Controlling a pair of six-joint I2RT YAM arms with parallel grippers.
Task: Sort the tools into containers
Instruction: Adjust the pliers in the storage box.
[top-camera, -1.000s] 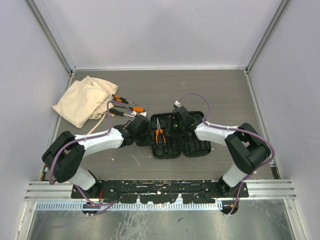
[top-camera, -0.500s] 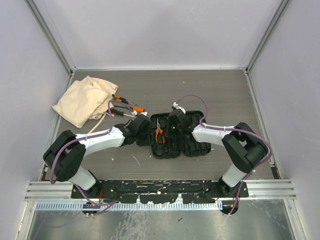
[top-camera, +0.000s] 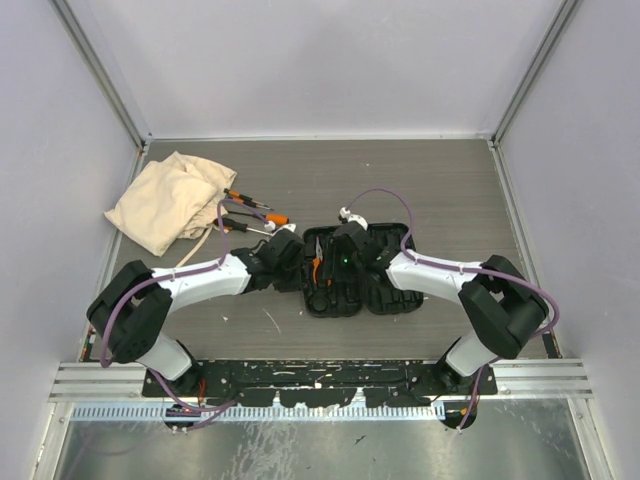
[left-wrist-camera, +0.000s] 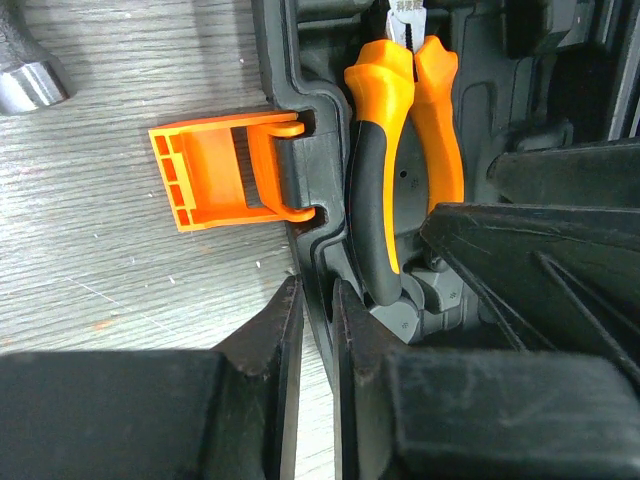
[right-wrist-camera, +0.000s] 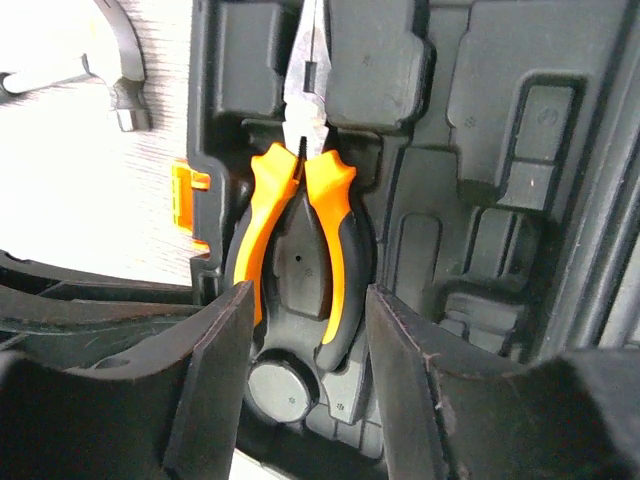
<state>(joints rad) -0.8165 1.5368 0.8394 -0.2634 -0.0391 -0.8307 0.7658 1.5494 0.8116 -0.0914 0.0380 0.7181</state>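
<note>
**Pliers seated in case; right pincer spread above the handles**

The pliers (right-wrist-camera: 322, 215) are lying in a moulded recess in the left half of the open black case (top-camera: 392, 292), which is resting at the middle of the table (top-camera: 450, 180). Their long axis is running near to far. The steel tip is pointing to the far side and the orange-and-black handles are pointing to the near side.

The right arm is bending with its elbow out to the right, and its forearm is reaching left over the case. The right gripper (right-wrist-camera: 307, 295) is hanging over the near end of the handles with its fingers spread, one on each side, and is not clamping them.

The left arm is bending with its elbow out to the left, and its forearm is reaching right to the left edge of the case. The left gripper (left-wrist-camera: 315, 295) is sitting just near of the orange latch (left-wrist-camera: 215, 170), with its fingers pressed close on the rim of the case.

A hammer (right-wrist-camera: 125, 90) is lying on the table just left of the case. Screwdrivers (top-camera: 250, 212) are lying farther left, beside a cloth bag (top-camera: 170, 200).
</note>
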